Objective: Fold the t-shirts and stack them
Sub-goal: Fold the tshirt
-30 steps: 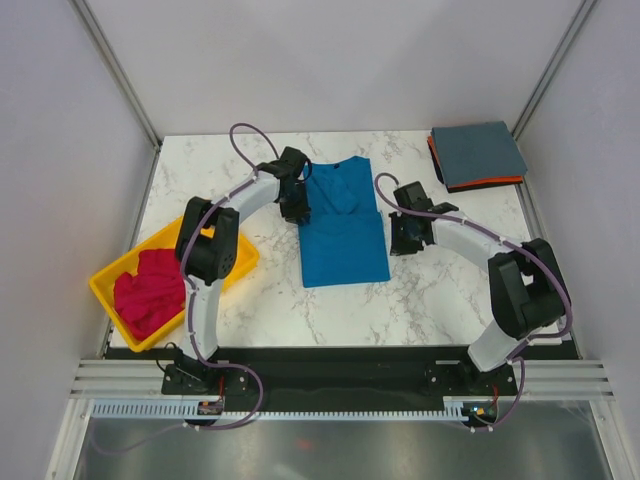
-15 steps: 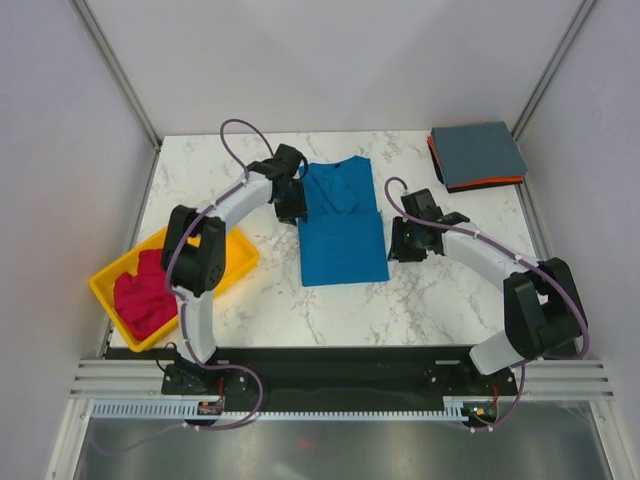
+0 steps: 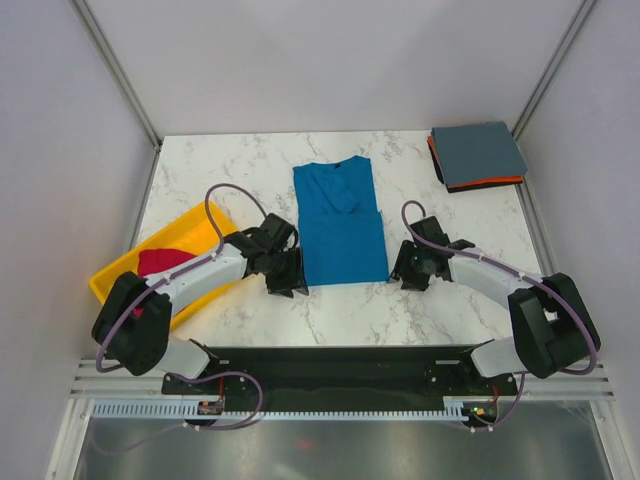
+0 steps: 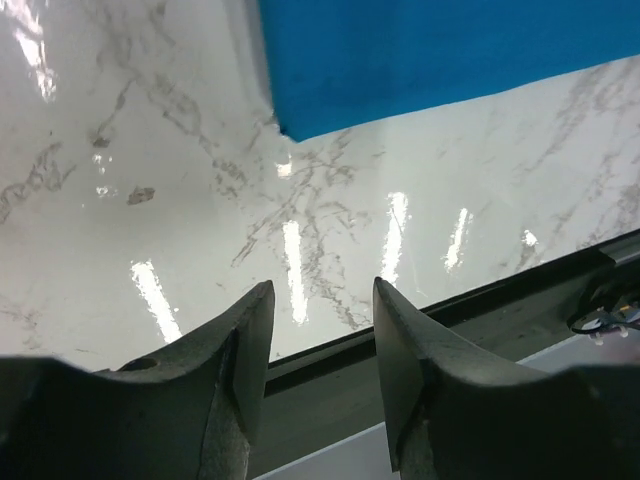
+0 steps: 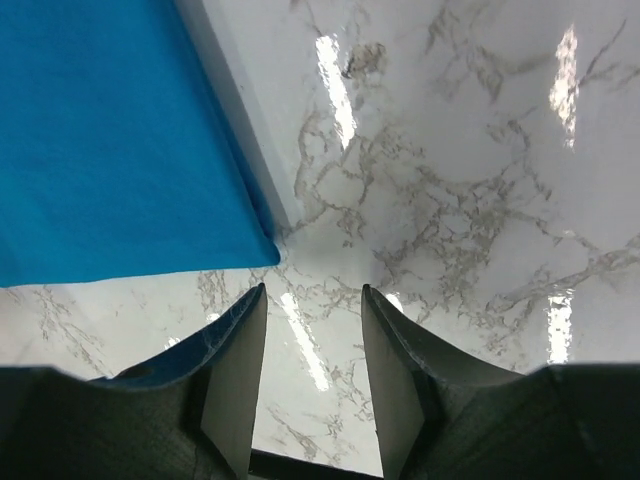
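Hovering with left fingers [image 4: 247, 345] and right fingers [image 5: 236, 370] apart, empty, blue t-shirt [image 3: 340, 230] hem corners just ahead. Could pinch one layer only, or shove cloth, skewing fold.

T-shirts: we are counting four, the blue t-shirt [image 3: 342, 225] among them.
Far right of the blue t-shirt: we are counting two, a grey-blue t-shirt [image 3: 478, 153] on an orange t-shirt [image 3: 490, 183].
Left of the blue t-shirt: we are counting one magenta-red t-shirt [image 3: 160, 262] in one yellow tray [image 3: 205, 230].
Grippers: we are counting two, left gripper [image 3: 285, 275] and right gripper [image 3: 408, 268].
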You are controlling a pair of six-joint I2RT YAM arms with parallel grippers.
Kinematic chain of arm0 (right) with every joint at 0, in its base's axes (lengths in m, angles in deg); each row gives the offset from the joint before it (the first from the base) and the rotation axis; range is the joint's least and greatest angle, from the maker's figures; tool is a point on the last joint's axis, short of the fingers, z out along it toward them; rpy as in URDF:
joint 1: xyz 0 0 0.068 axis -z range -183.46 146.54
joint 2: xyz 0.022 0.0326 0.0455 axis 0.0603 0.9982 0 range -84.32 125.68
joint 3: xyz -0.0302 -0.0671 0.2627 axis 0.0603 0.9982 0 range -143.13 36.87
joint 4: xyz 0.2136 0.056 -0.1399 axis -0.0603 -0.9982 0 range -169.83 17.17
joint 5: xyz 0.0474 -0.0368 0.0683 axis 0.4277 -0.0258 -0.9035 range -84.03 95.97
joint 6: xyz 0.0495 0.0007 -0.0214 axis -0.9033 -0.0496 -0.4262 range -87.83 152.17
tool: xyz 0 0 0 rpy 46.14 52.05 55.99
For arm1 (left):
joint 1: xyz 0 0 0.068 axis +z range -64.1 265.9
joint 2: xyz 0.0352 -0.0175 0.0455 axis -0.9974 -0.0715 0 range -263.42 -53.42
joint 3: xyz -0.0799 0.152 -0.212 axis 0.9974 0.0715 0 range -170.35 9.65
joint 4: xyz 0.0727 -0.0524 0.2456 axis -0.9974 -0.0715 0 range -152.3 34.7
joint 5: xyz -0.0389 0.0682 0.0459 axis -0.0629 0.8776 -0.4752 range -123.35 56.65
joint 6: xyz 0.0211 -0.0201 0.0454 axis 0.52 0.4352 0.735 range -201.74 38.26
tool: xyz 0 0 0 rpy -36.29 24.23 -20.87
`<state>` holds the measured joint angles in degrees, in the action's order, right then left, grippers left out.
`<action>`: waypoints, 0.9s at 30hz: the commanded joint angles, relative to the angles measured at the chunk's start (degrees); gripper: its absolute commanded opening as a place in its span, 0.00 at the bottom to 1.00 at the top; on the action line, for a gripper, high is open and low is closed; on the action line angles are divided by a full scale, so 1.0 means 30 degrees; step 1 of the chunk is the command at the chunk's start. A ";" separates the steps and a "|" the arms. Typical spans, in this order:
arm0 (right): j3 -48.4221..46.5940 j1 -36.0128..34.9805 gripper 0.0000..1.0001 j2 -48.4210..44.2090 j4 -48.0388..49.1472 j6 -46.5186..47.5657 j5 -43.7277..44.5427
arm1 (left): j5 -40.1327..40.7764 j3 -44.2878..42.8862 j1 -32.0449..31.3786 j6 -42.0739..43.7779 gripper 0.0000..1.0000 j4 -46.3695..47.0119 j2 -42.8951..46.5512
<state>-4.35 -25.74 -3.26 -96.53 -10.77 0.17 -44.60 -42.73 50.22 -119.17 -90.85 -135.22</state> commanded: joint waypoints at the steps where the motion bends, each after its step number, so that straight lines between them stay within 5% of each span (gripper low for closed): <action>1: 0.0787 -0.0131 0.51 -0.0505 0.1951 -0.1947 -0.0527 | -0.0620 0.1256 0.0117 -0.2432 0.52 0.2825 0.0285; 10: 0.1812 -0.0307 0.50 -0.0769 0.3300 -0.3089 0.0586 | 0.0173 0.2401 0.0146 -0.3841 0.52 0.5491 -0.1383; 27: 0.3161 -0.0922 0.46 0.0139 0.5265 -0.4378 0.1113 | 0.2488 0.2373 0.0146 -0.4252 0.44 0.5434 -0.2820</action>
<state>3.55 -27.77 -4.31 -80.31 -22.90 0.95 -42.52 -35.91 50.53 -130.73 -75.00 -143.42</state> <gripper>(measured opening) 0.468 0.437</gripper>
